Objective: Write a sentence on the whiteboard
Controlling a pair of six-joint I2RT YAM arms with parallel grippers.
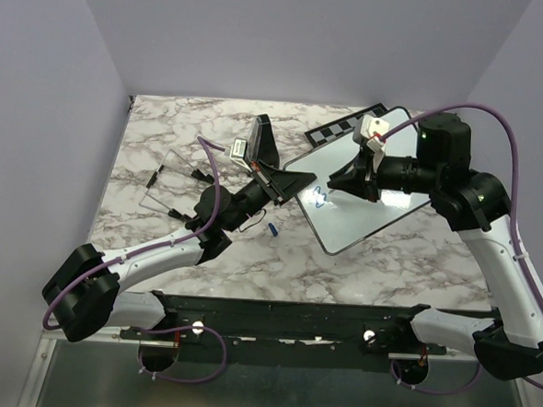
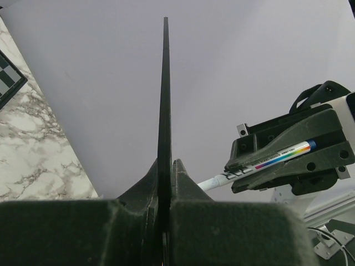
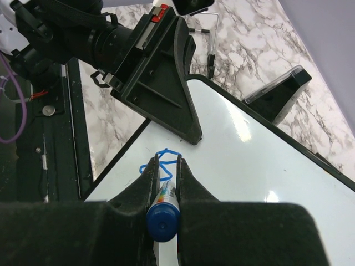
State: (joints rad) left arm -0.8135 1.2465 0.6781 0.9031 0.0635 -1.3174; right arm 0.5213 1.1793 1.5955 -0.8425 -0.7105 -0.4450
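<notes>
The whiteboard (image 1: pixel 374 187) is held slanted above the marble table, right of centre. My left gripper (image 1: pixel 301 180) is shut on its left rim, which shows edge-on between the jaws in the left wrist view (image 2: pixel 165 83). My right gripper (image 1: pixel 334 183) is shut on a marker with a blue end (image 3: pixel 162 219), whose tip is down on the board (image 3: pixel 249 160). Of the sentence only one looped blue stroke (image 3: pixel 165 159) shows, by the marker tip near the board's left corner (image 1: pixel 320 196); no words can be read. The left wrist view shows the marker (image 2: pixel 266 162) in the right gripper (image 2: pixel 232 169).
A checkered chessboard (image 1: pixel 336 130) lies under the whiteboard's far edge. A black wedge-shaped object (image 1: pixel 257 144) stands behind the left gripper. A small blue cap (image 1: pixel 273 229) lies on the table near it. A thin wire frame (image 1: pixel 162 183) lies at the left.
</notes>
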